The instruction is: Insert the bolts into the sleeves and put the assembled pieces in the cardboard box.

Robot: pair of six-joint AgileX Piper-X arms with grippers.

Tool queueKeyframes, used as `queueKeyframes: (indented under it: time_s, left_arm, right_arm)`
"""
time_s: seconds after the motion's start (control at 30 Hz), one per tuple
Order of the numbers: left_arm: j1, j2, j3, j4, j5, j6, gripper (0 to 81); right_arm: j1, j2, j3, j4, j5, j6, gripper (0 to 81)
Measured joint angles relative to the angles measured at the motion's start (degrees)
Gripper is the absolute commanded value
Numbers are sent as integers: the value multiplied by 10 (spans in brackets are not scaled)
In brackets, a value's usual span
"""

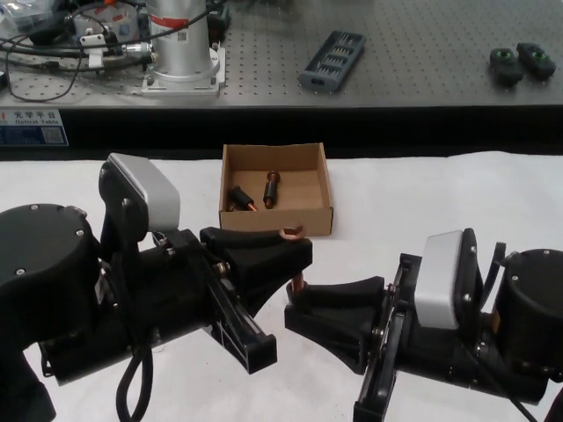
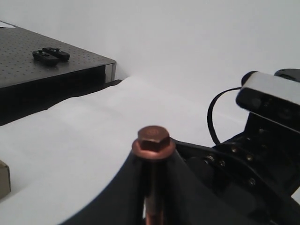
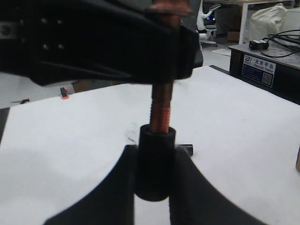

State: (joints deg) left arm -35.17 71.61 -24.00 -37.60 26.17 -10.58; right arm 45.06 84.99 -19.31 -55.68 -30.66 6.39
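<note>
My left gripper is shut on a copper bolt, whose hexagonal head sticks up above the fingers. Just under it, my right gripper is shut on a black sleeve held upright. The bolt's threaded shaft enters the top of the sleeve, with most of the thread still showing above it. The left gripper crosses over the sleeve in the right wrist view. Behind both stands the open cardboard box, holding two assembled pieces.
White cloth covers the bench around the arms. A small dark piece lies on the cloth beyond the sleeve. On the perforated table at the back are a grey rack, two black parts and a metal post.
</note>
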Motion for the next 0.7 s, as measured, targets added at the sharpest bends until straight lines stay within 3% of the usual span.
queueKeyframes:
  time_s: [0.7]
  left_arm:
    - [-1, -2, -2, -7, 38, 24, 6]
  right_arm:
    - [-2, 0, 4, -20, -27, 51, 13]
